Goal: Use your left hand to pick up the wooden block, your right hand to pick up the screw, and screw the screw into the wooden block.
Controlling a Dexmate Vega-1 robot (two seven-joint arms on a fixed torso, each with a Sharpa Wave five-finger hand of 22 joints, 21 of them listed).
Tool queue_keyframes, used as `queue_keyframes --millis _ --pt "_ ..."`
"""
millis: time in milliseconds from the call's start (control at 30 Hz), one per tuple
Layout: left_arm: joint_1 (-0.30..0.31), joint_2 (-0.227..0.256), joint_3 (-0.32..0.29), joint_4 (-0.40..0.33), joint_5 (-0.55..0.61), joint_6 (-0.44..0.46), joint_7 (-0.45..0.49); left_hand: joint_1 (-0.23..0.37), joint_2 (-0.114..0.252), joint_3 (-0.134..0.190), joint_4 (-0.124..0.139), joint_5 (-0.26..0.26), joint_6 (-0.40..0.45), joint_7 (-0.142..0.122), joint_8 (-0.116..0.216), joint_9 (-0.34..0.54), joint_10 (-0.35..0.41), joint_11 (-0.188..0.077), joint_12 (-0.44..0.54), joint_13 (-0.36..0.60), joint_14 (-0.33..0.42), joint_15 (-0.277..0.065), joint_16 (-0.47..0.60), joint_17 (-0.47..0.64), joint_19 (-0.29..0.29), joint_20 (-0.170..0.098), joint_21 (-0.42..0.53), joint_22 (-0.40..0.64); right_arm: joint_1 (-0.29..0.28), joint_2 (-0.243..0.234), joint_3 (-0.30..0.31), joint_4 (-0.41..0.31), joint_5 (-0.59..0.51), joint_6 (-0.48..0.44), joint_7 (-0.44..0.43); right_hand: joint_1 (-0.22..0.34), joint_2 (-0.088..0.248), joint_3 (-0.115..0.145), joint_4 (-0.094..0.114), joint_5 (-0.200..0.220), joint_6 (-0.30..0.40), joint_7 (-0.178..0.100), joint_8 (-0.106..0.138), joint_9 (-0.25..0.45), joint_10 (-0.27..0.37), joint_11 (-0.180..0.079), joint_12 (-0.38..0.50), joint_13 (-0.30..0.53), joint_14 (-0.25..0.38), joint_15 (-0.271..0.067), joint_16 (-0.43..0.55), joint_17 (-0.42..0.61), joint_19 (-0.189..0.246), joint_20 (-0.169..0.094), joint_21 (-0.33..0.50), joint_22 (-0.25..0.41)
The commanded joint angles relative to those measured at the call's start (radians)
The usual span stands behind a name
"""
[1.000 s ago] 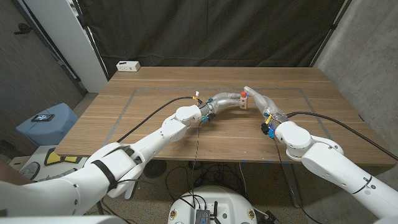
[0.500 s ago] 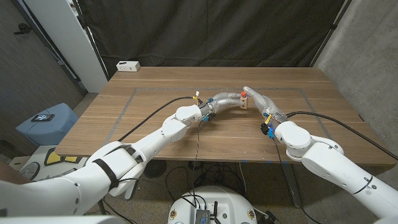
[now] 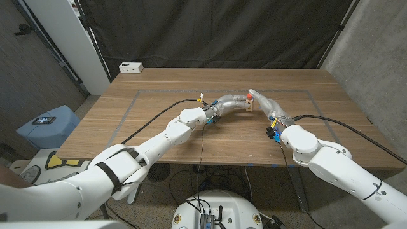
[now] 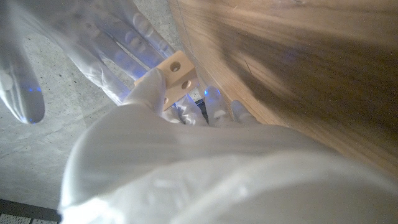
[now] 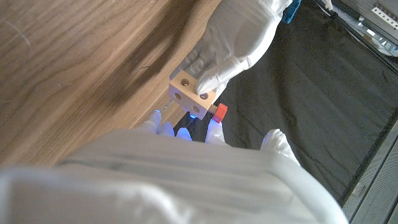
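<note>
Fingers (image 5: 214,68) of the left hand (image 3: 230,102) and of the right hand (image 3: 264,102) meet around the wooden block (image 3: 250,104) at upper centre of the head view.

Near us, both white arms rise from the bottom corners and converge over the bench (image 3: 159,127). In the right wrist view we see the left hand pinching the pale, drilled block from the side. The right hand's fingers are open by the screw (image 3: 247,97), its red head showing just beside the block; whether it sits in a hole we cannot tell. Farther back, at the bench's upper-left corner, lies a small white box (image 3: 131,67).
</note>
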Motion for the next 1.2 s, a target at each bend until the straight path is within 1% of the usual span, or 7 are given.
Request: queue_keyframes --millis 33,700,1200 --pt "0.0 -0.004 -0.002 0.009 -0.005 -0.003 -0.005 0.002 0.007 0.002 0.005 0.003 0.008 -0.001 0.003 0.003 0.008 0.002 0.005 0.005 0.008 -0.066 0.009 0.005 0.005 0.003 0.007 0.003 -0.007 -0.001 0.004 -0.009 0.004 -0.008 -0.008 -0.011 -0.001 0.007 -0.001 0.007 0.005 -0.003 0.007 0.002 -0.141 -0.007 0.007 0.003 -0.175 0.003 0.003 0.002 -0.006 0.003 0.003 0.003" --pt "-0.021 -0.026 -0.003 0.066 -0.008 -0.019 -0.025 0.002 0.006 0.002 0.005 0.003 0.007 -0.001 0.003 0.003 0.007 0.001 0.005 0.005 0.008 -0.065 0.008 0.004 0.005 0.004 0.007 0.003 -0.015 -0.004 0.008 -0.025 0.008 -0.024 -0.019 -0.011 -0.001 0.009 -0.002 0.008 0.005 -0.008 0.007 0.002 -0.14 -0.013 0.008 0.003 -0.173 0.0 0.004 0.0 -0.005 0.005 0.004 0.003" --pt "-0.026 -0.037 -0.009 0.089 -0.016 -0.021 -0.032 0.0 0.006 0.002 0.006 0.003 0.008 0.001 0.003 0.003 0.006 0.0 0.005 0.005 0.01 -0.066 0.009 0.004 0.005 0.005 0.007 0.003 -0.016 -0.015 0.0 -0.03 0.002 -0.019 -0.004 -0.011 0.0 0.011 -0.004 0.009 0.004 -0.011 0.006 0.002 -0.139 -0.016 0.009 0.003 -0.171 -0.001 0.005 -0.001 -0.003 0.006 0.006 0.003"
